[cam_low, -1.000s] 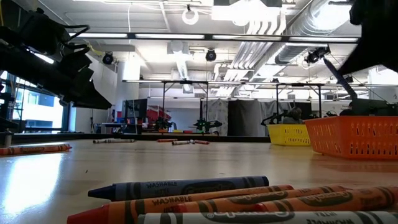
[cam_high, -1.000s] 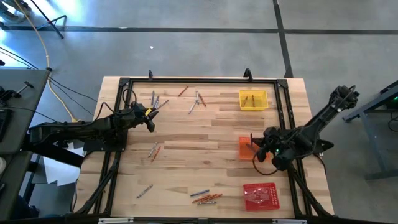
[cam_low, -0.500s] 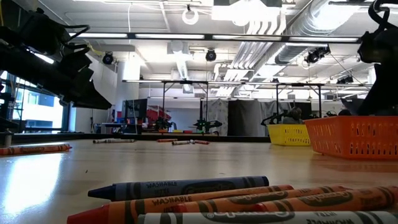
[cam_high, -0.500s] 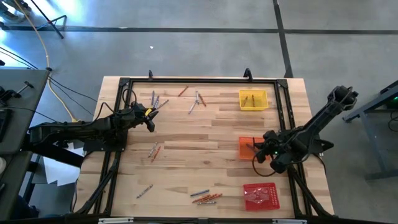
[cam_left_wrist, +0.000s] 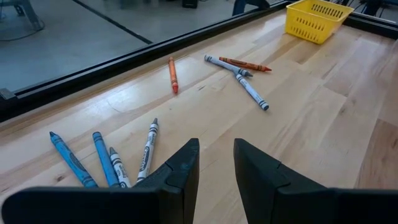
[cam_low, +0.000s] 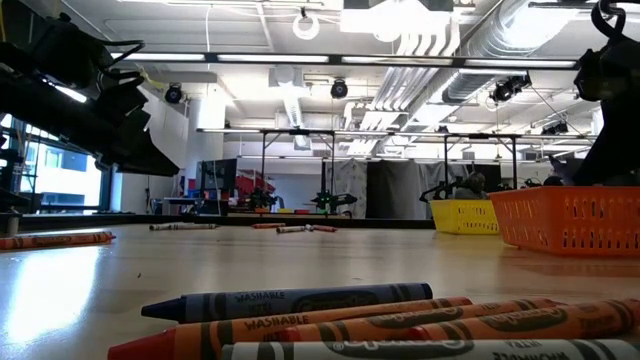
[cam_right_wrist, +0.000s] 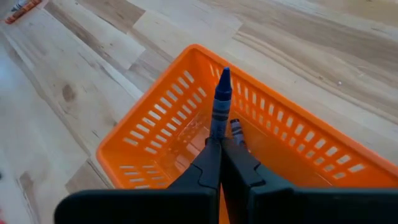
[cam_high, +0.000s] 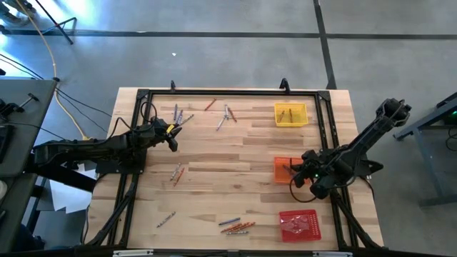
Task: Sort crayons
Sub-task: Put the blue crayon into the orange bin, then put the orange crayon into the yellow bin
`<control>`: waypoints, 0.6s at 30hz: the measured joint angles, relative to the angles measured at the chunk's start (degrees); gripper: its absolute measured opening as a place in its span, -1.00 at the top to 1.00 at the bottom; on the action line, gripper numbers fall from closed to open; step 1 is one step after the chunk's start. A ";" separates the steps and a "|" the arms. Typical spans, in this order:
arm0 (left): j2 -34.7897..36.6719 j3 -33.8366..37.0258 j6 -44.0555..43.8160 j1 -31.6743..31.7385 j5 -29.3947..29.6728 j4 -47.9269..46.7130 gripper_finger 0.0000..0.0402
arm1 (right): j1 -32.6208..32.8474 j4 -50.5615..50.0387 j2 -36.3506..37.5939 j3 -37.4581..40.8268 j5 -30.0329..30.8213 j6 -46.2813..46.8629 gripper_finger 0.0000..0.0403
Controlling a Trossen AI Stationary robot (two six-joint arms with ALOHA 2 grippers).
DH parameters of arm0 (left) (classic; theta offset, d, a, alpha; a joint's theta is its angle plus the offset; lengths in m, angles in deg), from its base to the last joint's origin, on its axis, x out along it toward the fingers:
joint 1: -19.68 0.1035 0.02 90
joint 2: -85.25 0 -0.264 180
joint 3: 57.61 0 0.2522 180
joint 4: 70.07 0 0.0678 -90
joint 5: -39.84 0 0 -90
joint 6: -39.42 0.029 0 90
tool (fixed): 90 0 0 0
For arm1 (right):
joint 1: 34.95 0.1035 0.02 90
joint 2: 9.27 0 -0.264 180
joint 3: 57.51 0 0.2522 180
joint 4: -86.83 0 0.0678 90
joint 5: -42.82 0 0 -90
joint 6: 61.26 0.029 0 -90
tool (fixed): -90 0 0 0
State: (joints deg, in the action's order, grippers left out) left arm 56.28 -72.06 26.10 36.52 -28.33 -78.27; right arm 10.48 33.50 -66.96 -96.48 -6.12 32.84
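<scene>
Right gripper (cam_right_wrist: 220,144) has lowered over the orange tray (cam_right_wrist: 155,134) – clamped on a blue crayon (cam_right_wrist: 220,102), drop pending; left gripper (cam_left_wrist: 214,163) open

We are seeing our left gripper (cam_left_wrist: 216,165) standing parted over blue and grey crayons (cam_left_wrist: 106,158), a yellow tray (cam_left_wrist: 318,18) sitting well beyond.

In the low view, the crayons at the front (cam_low: 330,330) run off the bottom edge, and the orange tray (cam_low: 568,220) is cut off at the right edge. The right gripper (cam_right_wrist: 221,146) hides the bottom end of the blue crayon (cam_right_wrist: 220,102) it pinches. In the high view, the sticks inside the yellow tray (cam_high: 290,114) are too small to tell apart.
</scene>
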 joint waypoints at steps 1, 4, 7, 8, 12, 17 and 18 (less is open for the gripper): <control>-0.01 0.00 0.00 -0.02 0.00 0.00 0.56 | 0.00 0.28 0.00 0.00 0.00 0.00 1.00; -0.01 0.00 0.00 -0.01 0.00 0.00 0.56 | 0.00 0.83 0.00 0.00 0.00 -0.02 1.00; -0.01 0.00 0.00 -0.02 0.00 0.00 0.56 | 0.00 0.89 0.00 0.00 0.00 -0.02 1.00; -0.02 0.00 0.00 -0.02 0.00 0.00 0.56 | 0.00 0.91 0.00 0.00 0.00 0.00 1.00; 0.00 0.00 0.00 0.00 0.00 0.00 0.56 | 0.00 0.96 0.00 0.00 -0.01 0.00 1.00; 0.00 0.00 0.00 -0.02 0.00 0.00 0.56 | 0.00 1.09 0.00 0.00 -2.25 0.37 1.00; 0.00 0.00 0.00 0.00 0.00 0.00 0.56 | 0.00 1.09 0.00 0.00 -2.26 0.35 1.00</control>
State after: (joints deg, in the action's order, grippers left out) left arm 56.28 -72.06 26.10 36.52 -28.33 -78.27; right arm 10.48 34.59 -66.96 -96.48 -8.38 33.19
